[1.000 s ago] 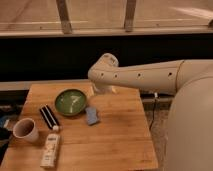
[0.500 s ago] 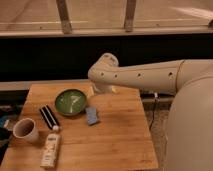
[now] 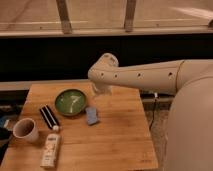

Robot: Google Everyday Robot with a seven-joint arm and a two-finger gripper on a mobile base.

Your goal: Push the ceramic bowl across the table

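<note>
We see the round, glossy green ceramic bowl (image 3: 70, 102) resting on the planked wooden table (image 3: 120, 140), with the smooth pale gripper (image 3: 101, 90) hanging just beside its rim, its grip beyond our telling.

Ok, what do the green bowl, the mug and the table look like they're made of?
The ceramic bowl looks like glazed ceramic: glossy green with pale streaks and a dark rim. The white mug is probably ceramic too, smooth with a dark inside. The table looks like wood, light brown with visible joined planks. The gripper hangs just right of the bowl.
</note>
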